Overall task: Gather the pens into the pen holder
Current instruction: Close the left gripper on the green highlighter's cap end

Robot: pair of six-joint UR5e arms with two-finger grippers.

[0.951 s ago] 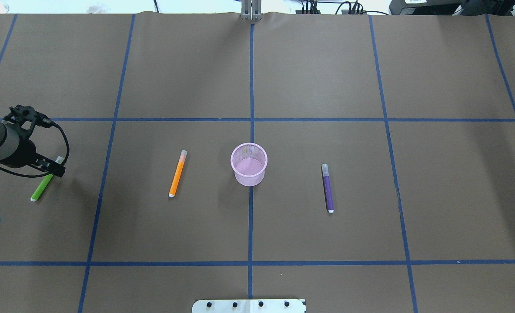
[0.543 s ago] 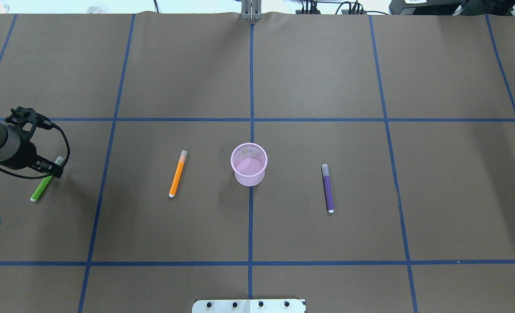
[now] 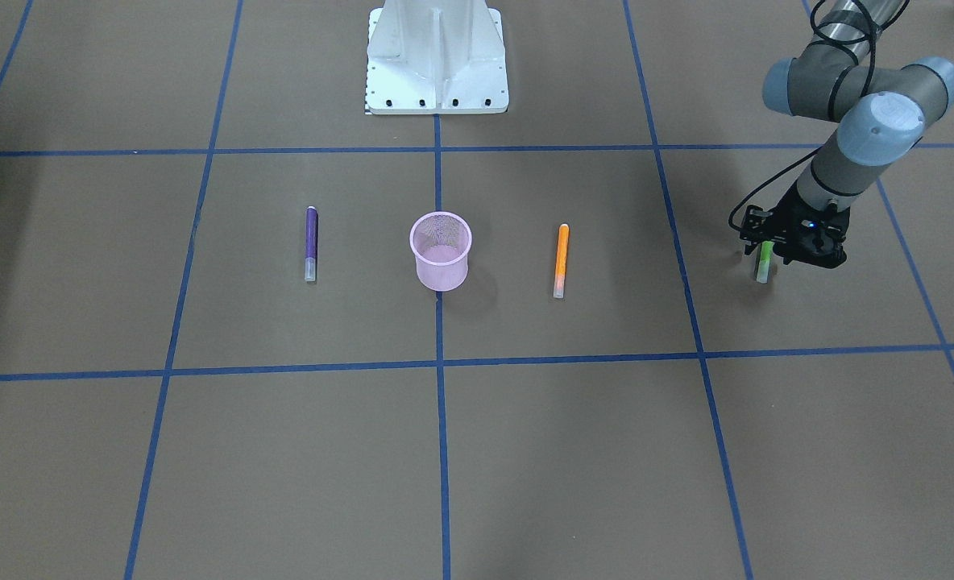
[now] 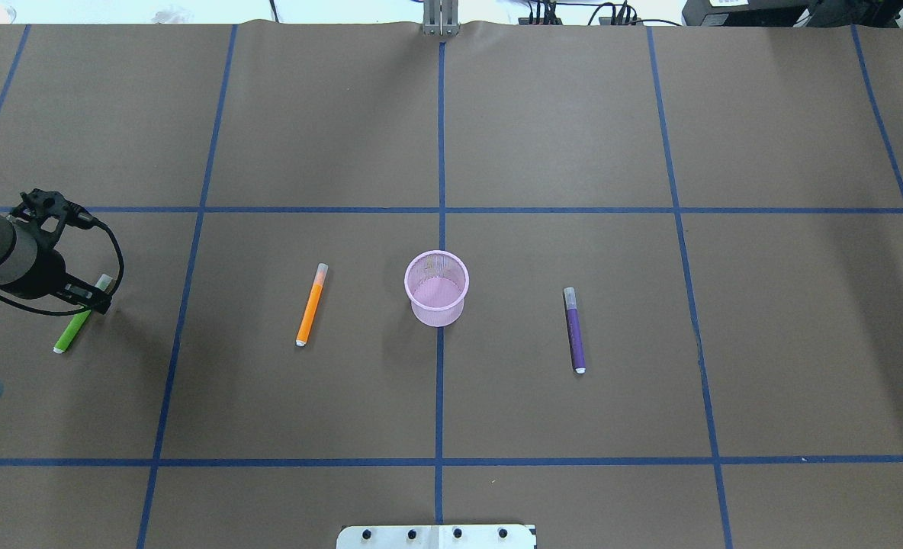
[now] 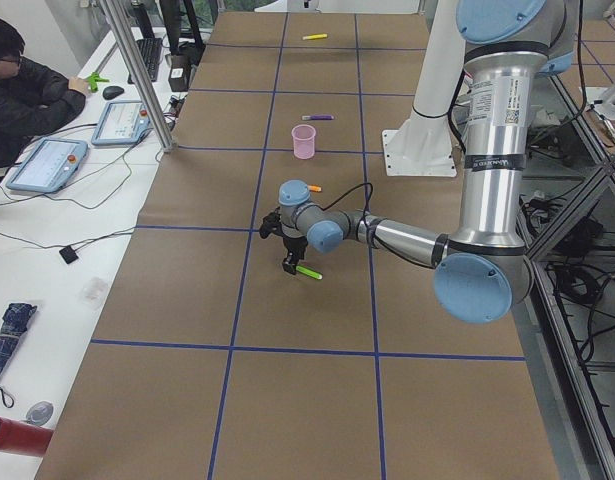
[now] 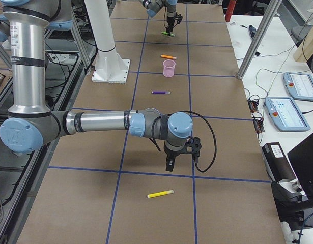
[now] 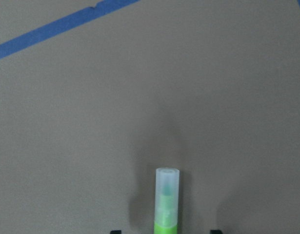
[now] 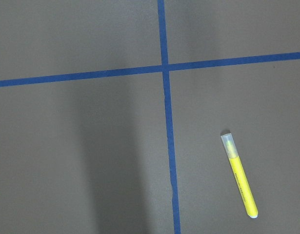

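Green pen [image 4: 70,334] inside wide left pincer [image 4: 91,299], orange pen [image 4: 310,305] well apart, right pincer [image 6: 169,166] unclear

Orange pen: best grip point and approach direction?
Mid-barrel of the orange pen, coming straight down with the jaws closing across its width. It lies flat on the table, so likely only a top-down pinch gets around it. Nothing crowds its long sides, and the pen holder stands well apart. I'd skip the pale cap end, the end farther from the robot.
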